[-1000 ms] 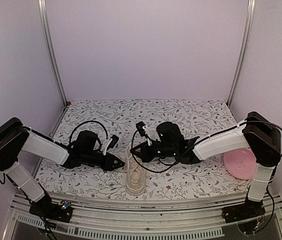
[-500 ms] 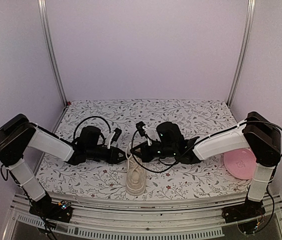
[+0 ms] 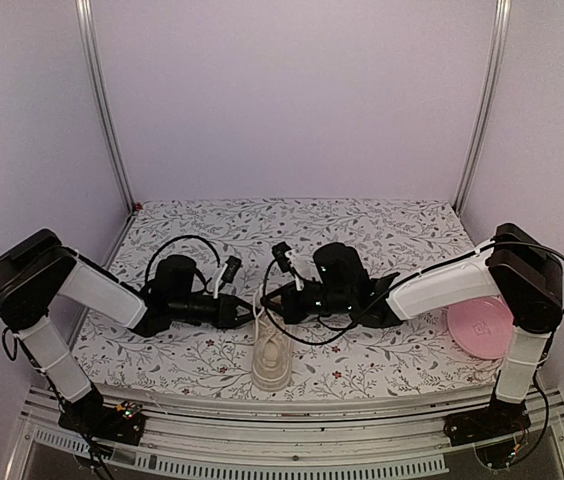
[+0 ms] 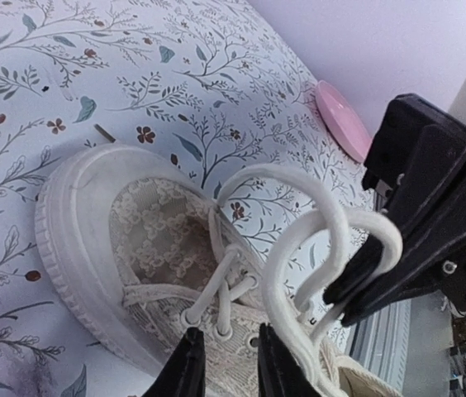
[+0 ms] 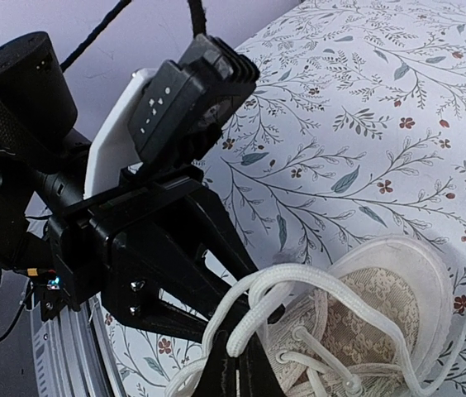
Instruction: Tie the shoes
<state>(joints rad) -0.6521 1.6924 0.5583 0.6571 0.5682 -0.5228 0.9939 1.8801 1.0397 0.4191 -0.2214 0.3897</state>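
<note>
Limp-looking lace loops (image 4: 320, 198) sit pinched in the right gripper (image 4: 342, 299) over the sneaker (image 3: 270, 355); left gripper (image 4: 231, 364) jaws narrow, hold unclear. Mid-loop probably grips best.

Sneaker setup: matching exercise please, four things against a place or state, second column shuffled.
Things:
1. sneaker
2. pink plate
3. left gripper
4. right gripper

Place or state:
A. shut on a white lace loop
B. far right of the floral tablecloth
C. jaws apart, just above the sneaker
D. centre, by the near edge

Pairs: 1-D, 2-B, 3-C, 4-A
</note>
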